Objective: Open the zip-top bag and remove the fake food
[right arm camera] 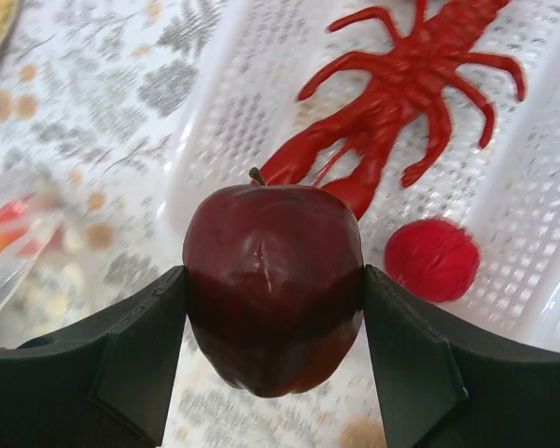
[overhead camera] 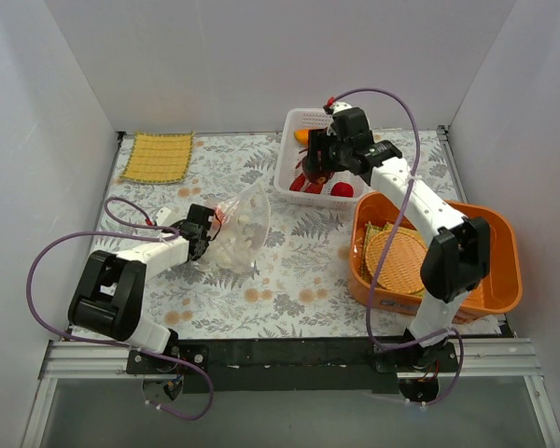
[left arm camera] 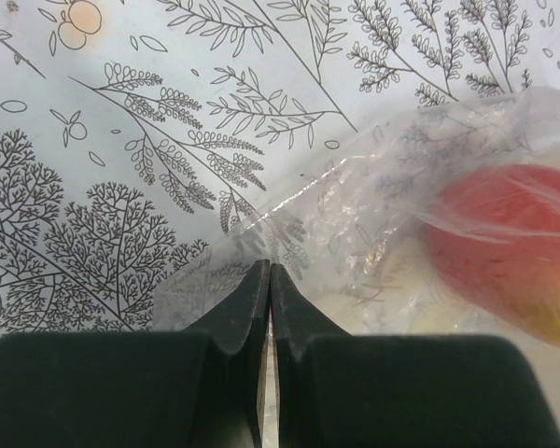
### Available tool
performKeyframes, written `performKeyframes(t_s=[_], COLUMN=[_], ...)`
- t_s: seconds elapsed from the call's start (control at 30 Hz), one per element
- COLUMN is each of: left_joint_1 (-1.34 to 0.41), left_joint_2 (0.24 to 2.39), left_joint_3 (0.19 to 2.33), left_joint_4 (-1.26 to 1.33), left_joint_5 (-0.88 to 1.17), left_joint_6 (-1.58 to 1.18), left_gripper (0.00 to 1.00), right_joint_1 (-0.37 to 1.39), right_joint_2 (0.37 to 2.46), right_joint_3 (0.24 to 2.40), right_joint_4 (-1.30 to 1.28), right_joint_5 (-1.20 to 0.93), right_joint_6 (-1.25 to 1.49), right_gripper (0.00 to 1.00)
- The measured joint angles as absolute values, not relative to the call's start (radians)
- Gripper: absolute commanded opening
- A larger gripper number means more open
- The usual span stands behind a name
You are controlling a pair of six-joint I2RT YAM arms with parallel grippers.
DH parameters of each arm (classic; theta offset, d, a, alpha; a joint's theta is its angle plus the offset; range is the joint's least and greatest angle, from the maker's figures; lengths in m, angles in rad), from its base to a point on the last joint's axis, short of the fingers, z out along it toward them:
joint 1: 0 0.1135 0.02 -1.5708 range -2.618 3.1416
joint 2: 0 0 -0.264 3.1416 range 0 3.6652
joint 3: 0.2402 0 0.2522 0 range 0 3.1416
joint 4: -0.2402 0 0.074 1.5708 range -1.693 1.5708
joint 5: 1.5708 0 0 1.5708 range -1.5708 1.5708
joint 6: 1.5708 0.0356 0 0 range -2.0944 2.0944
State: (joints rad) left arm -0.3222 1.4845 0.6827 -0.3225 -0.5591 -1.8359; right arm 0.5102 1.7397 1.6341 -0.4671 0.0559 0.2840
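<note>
The dark red plastic apple (right arm camera: pixel 273 285) was clamped between my right fingers (right arm camera: pixel 131 355), over the rim of the white perforated basket (right arm camera: pixel 532 215). The clear crinkly zip-top bag (left arm camera: pixel 355 215) lay leftward on the surface (left arm camera: pixel 121 121), its edge pinched by my closed left fingers (left arm camera: pixel 247 308), with one reddish fruit (left arm camera: pixel 509 247) inside.

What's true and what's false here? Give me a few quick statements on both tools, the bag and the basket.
The right tool grips a dark red apple. True.
The left tool is shut on the zip-top bag. True.
The lobster is inside the zip-top bag. False: it lies in the white basket.
The zip-top bag is empty. False: a red-orange fruit shows inside it.
</note>
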Motion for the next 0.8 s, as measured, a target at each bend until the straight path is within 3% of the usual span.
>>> performKeyframes(t_s=[0.07, 0.2, 0.37, 0.43, 0.5, 0.63, 0.8], left_joint_1=[-0.322, -0.322, -0.322, -0.322, -0.322, -0.322, -0.322], left_joint_2=[1.477, 1.456, 1.401, 1.369, 1.337, 1.278, 1.196], left_joint_3=[0.682, 0.681, 0.68, 0.68, 0.68, 0.682, 0.698], left_joint_4=[-0.336, -0.372, -0.424, -0.438, -0.45, -0.482, -0.514], left_joint_5=[-0.549, -0.521, -0.487, -0.479, -0.474, -0.463, -0.453], left_joint_6=[-1.827, -1.806, -1.774, -1.765, -1.758, -1.747, -1.742], left_gripper=[0.0, 0.0, 0.29, 0.34, 0.37, 0.36, 0.32], right_joint_1=[0.47, 0.433, 0.432, 0.432, 0.435, 0.456, 0.567], right_joint_2=[1.817, 1.99, 2.127, 2.122, 2.093, 1.904, 1.668], right_joint_3=[1.674, 1.798, 1.97, 1.976, 1.951, 1.698, 1.408], right_joint_4=[-0.448, -0.447, -0.505, -0.515, -0.514, -0.46, -0.36], right_joint_5=[0.054, 0.06, 0.072, 0.075, 0.075, 0.058, 0.009], right_joint_6=[0.285, 0.284, 0.277, 0.28, 0.289, 0.336, 0.422], right_gripper=[0.82, 0.91, 0.92, 0.9, 0.83, 0.45, 0.31])
